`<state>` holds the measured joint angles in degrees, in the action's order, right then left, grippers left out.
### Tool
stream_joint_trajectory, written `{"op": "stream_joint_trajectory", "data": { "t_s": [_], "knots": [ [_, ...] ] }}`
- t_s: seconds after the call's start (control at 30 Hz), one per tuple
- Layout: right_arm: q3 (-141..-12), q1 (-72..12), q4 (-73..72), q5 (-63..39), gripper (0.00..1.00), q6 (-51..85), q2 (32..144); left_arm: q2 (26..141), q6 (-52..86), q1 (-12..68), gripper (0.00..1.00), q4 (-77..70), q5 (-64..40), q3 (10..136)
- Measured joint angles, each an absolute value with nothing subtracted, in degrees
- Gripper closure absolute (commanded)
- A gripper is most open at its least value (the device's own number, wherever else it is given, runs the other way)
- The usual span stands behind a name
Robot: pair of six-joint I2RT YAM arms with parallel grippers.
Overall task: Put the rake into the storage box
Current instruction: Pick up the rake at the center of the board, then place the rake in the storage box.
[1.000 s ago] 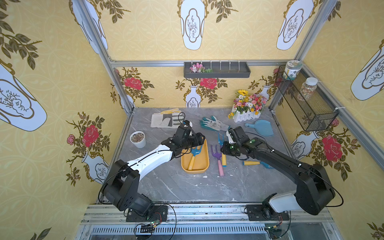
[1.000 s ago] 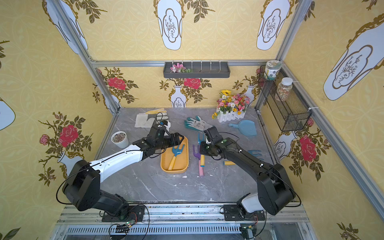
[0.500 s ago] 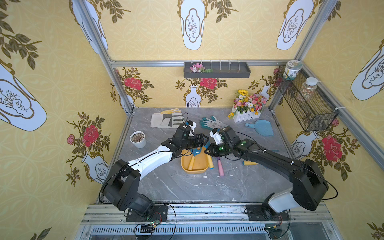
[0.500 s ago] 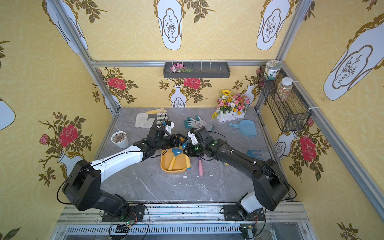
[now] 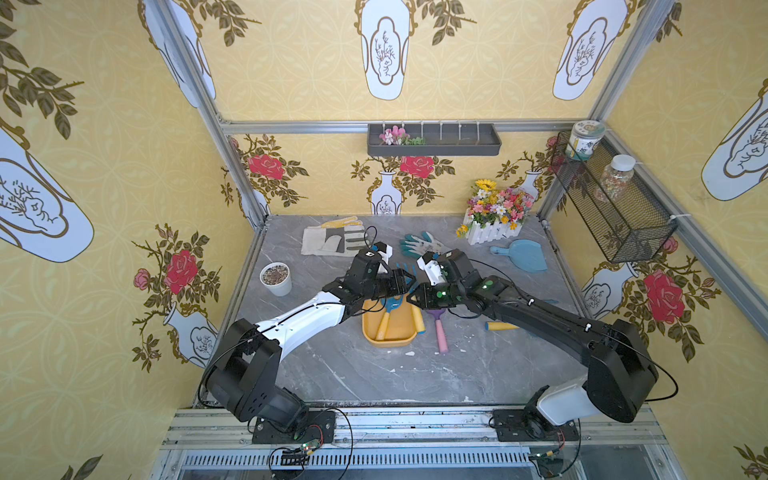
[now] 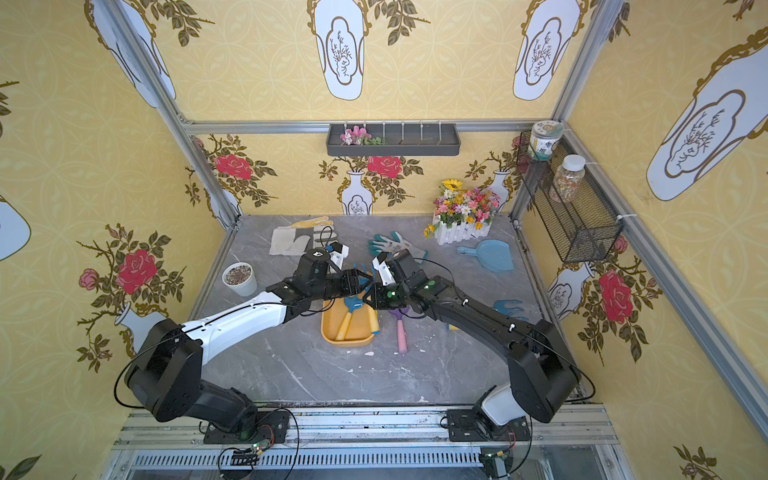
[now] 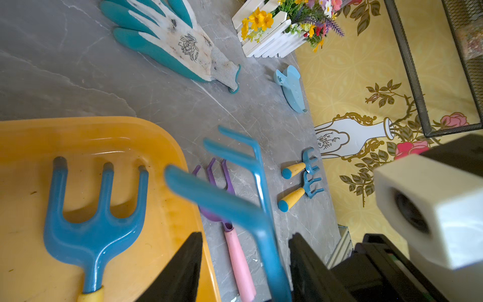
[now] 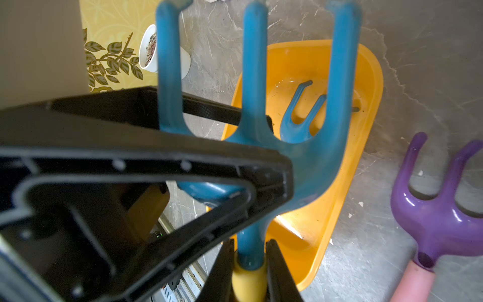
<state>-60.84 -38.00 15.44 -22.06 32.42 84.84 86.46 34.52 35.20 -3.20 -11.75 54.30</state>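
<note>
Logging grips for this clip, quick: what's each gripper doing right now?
Left gripper: open, jaws either side of the rake, not clamped.
Right gripper: shut on the rake, where head meets handle.

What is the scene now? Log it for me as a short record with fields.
right gripper: shut on the rake, where neck meets yellow handle
left gripper: open, fingers either side of the rake's neck
rake position: lifted over the storage box, not in it
box contents: another blue rake
beside box: purple rake on the table
</note>
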Motion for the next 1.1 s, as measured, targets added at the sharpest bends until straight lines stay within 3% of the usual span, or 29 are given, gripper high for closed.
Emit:
{"op": "stream_joint_trajectory", "data": {
  "t_s": [0.07,0.17,0.23,0.3,0.5,0.87,1.1],
  "knots": [
    [-61.25,-38.0,15.51,-22.04,0.83,32.32,84.84,86.67,34.59,35.2,0.51,-3.36,-11.99,54.48],
    [-61.67,-38.17,15.51,-22.04,0.82,32.32,85.03,86.91,34.92,35.22,0.85,-4.01,-13.17,54.92],
    [-61.67,-38.24,15.51,-21.69,0.82,32.29,85.36,87.0,35.86,35.42,1.0,-5.26,-14.61,55.07],
    [-61.67,-38.26,15.42,-21.26,0.81,31.46,85.56,86.98,35.68,35.42,1.0,-5.37,-15.27,55.2],
    [-61.67,-38.54,15.0,-20.69,0.54,32.4,86.11,85.86,34.59,35.44,1.0,-3.79,-11.25,53.41],
    [-60.23,-38.5,14.63,-17.85,0.51,34.11,85.3,81.6,32.84,35.59,1.0,-3.07,-0.62,46.94],
    [-58.22,-38.35,14.61,-16.36,0.51,34.48,84.25,85.01,31.46,35.81,1.0,-5.58,5.23,46.04]
  ]
}}
